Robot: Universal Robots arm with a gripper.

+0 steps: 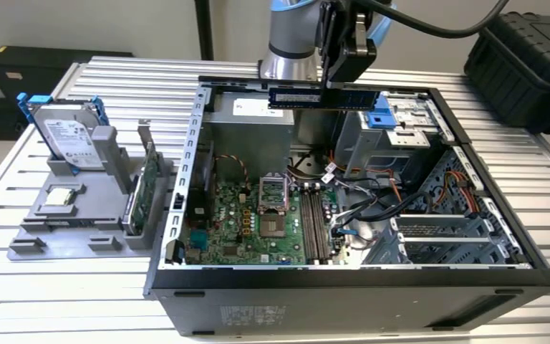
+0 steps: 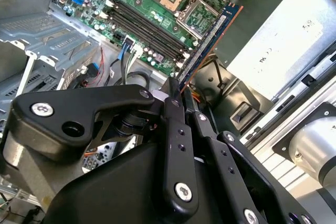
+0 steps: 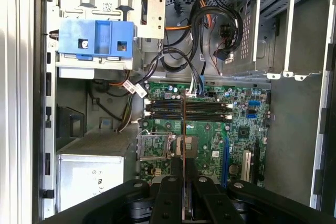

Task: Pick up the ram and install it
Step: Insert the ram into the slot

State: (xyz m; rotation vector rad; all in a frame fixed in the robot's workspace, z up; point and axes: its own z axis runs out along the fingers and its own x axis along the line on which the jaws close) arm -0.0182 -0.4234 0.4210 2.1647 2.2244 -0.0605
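Your gripper (image 1: 331,86) pinches the ram (image 1: 304,97) high over the far edge of the open case (image 1: 351,301). Pickup looks done, seating not. The stick lies crosswise to the memory slots (image 1: 315,222), so I judge you need a turn before lowering.

You have a ribbed silver metal table (image 1: 36,301) in front of you. An open black computer case (image 1: 351,297) lies on its side on it, toward the exterior view's right. Just beside the case, on the exterior view's left, a grey plastic fixture (image 1: 65,247) sits flat on the slats.
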